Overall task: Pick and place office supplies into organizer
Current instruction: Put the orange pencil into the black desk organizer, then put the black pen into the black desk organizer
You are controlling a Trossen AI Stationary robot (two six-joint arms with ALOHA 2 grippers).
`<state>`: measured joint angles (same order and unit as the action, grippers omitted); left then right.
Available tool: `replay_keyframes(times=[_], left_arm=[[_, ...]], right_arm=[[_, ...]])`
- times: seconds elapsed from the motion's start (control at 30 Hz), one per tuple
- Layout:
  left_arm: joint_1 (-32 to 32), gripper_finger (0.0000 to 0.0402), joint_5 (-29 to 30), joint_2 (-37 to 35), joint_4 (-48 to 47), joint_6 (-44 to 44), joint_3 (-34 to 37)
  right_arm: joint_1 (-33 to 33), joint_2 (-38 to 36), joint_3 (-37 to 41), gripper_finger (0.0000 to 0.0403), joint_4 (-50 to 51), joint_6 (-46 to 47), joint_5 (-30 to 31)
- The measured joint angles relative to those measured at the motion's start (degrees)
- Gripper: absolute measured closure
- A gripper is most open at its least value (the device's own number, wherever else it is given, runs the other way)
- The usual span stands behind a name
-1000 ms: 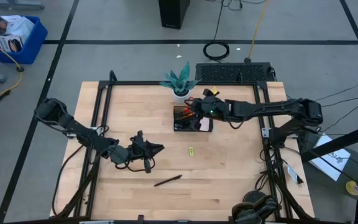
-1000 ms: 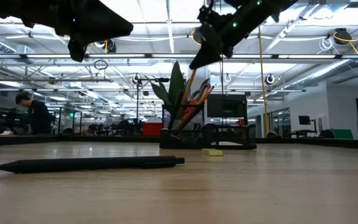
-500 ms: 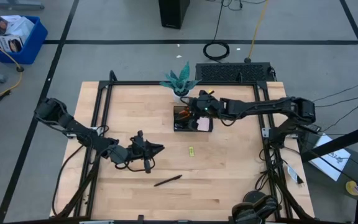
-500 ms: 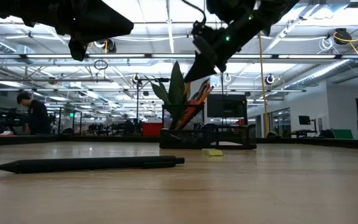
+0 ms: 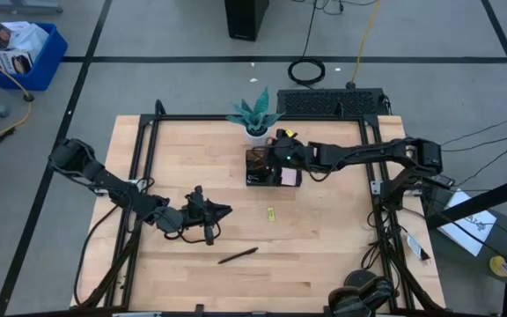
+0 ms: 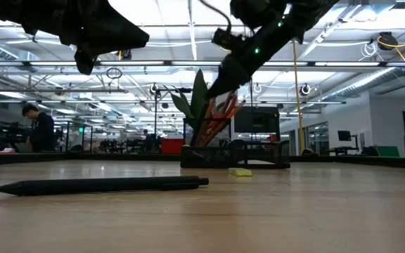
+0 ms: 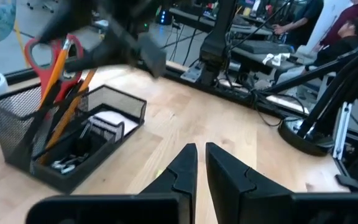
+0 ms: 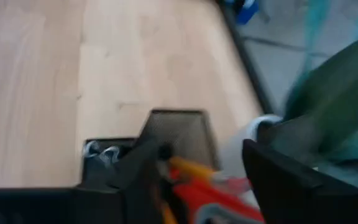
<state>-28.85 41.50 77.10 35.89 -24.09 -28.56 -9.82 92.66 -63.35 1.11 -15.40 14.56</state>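
Over the organizer (image 5: pixel 271 167) the right hand (image 5: pixel 275 151) hangs, fingers spread, pencils and scissors (image 7: pixel 50 53) upright below. One pen (image 5: pixel 238 255) lies on the surface, slanted, nearest the left hand (image 5: pixel 221 210), which is pressed together.

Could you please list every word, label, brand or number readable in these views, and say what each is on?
No text can be read anywhere in these views.
Printed box in the blue bin on the floor: markings too small to read.
Black organizer, scissors and pen: no lettering shows.
Room behind the table, low view: any signs are too small and blurred.
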Motion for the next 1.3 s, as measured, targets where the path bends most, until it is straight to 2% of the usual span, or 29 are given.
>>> replay_keyframes(times=[0.17, 0.33, 0.47, 0.53, 0.73, 0.83, 0.93, 1.03, 1.17, 1.3], left_arm=[[-0.09, 0.0364, -0.16, 0.0, -2.86, -0.46, 0.0], [-1.38, 0.0364, -4.72, 0.16, -5.71, -3.24, 0.0], [-4.44, 0.0363, 0.78, 2.09, -5.78, -6.82, -0.04], [-5.46, 0.0356, 1.52, 3.25, -5.83, -8.37, -0.04], [-10.14, 0.0274, 4.24, 10.43, -5.73, -20.78, -1.47], [-13.68, 0.0232, 6.48, 16.61, -5.68, -21.66, -5.08], [-16.27, 0.0212, 7.48, 22.78, -8.87, -20.43, -9.12], [-17.66, 0.0211, 8.67, 26.97, -13.01, -22.04, -11.89], [-19.02, 0.0224, 11.86, 29.52, -13.32, -24.06, -12.99], [-20.09, 0.0238, 8.92, 30.94, -13.16, -24.62, -13.98]], right_arm=[[2.62, -5.13, 0.0, 0.0123, -0.05, -1.38, 3.48], [7.44, -11.05, -0.02, 0.0106, 2.61, 4.29, 1.58], [13.96, -12.2, 0.04, 0.0109, 5.72, 8.18, 0.4], [17.49, -12.16, 0.73, 0.0111, 5.95, 8.79, 1.14], [27.25, -11.61, 5.55, 0.0116, 3.9, 11.42, 10.86], [31.22, -11.67, 9.16, 0.0117, -1.77, 13.26, 12.58], [34.11, -11.63, 12.92, 0.0119, -6.87, 14.03, 12.55], [35.36, -11.63, 16.14, 0.0122, -11.52, 16.07, 13.47], [36.67, -11.63, 19.37, 0.0124, -14.87, 17.88, 16.58], [37.04, -11.66, 21.95, 0.0124, -17.66, 19.45, 17.08]])
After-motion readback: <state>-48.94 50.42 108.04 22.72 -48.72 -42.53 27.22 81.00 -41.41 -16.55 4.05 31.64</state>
